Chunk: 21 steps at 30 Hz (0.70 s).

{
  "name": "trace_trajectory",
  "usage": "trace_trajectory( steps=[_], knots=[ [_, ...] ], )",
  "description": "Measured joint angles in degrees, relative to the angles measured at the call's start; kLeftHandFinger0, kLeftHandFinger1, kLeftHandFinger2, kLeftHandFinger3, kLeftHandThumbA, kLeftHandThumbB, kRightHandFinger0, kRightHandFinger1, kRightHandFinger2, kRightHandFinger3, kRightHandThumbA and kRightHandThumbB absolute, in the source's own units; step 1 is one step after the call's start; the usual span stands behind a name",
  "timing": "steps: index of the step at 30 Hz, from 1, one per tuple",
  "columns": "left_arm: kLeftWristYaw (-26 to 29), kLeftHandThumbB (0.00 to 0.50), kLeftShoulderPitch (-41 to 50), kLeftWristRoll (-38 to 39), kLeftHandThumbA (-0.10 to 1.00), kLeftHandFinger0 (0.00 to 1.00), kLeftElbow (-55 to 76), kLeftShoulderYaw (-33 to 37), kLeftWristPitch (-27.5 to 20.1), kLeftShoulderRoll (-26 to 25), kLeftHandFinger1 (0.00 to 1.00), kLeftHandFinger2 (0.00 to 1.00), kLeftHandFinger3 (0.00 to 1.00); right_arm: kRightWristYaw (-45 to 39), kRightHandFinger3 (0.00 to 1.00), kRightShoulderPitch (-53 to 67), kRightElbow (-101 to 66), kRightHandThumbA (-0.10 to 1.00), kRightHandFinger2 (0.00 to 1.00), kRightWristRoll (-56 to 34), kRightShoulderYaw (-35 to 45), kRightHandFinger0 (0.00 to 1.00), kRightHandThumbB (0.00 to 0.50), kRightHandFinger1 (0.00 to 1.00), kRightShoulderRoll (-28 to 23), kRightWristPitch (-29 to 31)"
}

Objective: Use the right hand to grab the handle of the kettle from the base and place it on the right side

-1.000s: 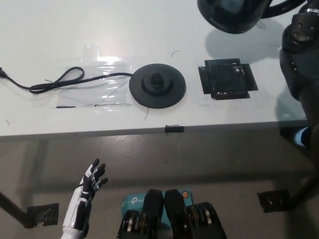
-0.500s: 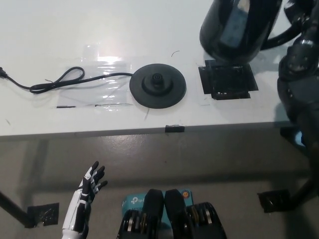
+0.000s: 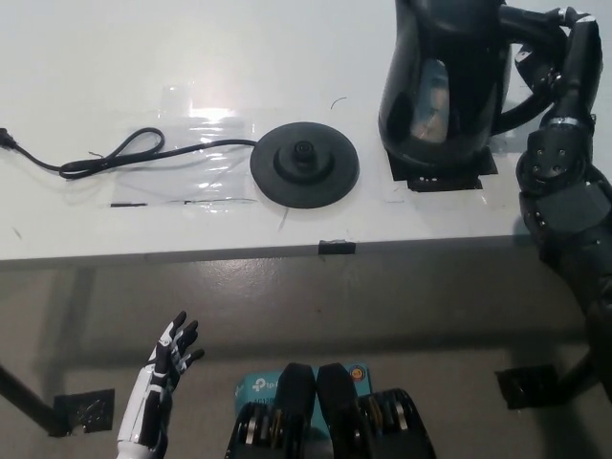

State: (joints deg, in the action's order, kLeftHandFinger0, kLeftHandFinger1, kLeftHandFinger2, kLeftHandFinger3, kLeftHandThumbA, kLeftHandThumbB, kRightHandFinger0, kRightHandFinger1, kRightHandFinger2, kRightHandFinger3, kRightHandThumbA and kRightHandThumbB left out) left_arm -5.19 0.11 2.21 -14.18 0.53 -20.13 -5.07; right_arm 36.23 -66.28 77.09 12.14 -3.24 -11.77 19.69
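Kettle point(image 3: 442, 81) was found off its round base point(image 3: 304, 165), held over the dark square marker point(image 3: 483, 164) to the right, its bottom appearing at or just above the table point(image 3: 96, 67). The right hand point(image 3: 557, 57) was wrapped around the handle point(image 3: 521, 67). The left hand point(image 3: 167, 359) was kept low beside the body, fingers spread, holding nothing. A tip could be judged the main risk: if the handle were let go before the bottom sat flat, the tall body could rock or topple. Contact with the table could not be confirmed. The kettle's top was cut off by the frame, and most of the marker was covered.
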Motion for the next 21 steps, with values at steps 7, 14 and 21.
trace_trajectory(
  steps=[7, 14, 21],
  knots=[
    [0.01, 0.471, 0.34, 0.06, 1.0, 0.92, -0.04, -0.05, 0.0, 0.01, 1.0, 0.99, 1.0, -4.1, 1.0, 0.97, -1.09, 0.6, 1.0, -0.07, -0.01, 1.0, 0.433, 1.0, -1.27, 1.14],
    [0.01, 0.472, 0.66, 0.06, 1.0, 0.93, -0.41, -0.15, 0.01, 0.01, 1.0, 0.99, 1.0, -12.77, 1.0, 2.13, -2.14, 0.83, 1.0, -0.84, -0.48, 1.0, 0.5, 1.0, -2.42, 0.8],
    [0.0, 0.48, 0.68, 0.07, 1.0, 0.94, -0.53, -0.28, 0.01, 0.01, 1.0, 0.99, 1.0, -20.43, 1.0, 2.73, -3.54, 0.73, 1.0, -2.13, -0.4, 1.0, 0.5, 1.0, -3.92, 0.59]
  ],
)
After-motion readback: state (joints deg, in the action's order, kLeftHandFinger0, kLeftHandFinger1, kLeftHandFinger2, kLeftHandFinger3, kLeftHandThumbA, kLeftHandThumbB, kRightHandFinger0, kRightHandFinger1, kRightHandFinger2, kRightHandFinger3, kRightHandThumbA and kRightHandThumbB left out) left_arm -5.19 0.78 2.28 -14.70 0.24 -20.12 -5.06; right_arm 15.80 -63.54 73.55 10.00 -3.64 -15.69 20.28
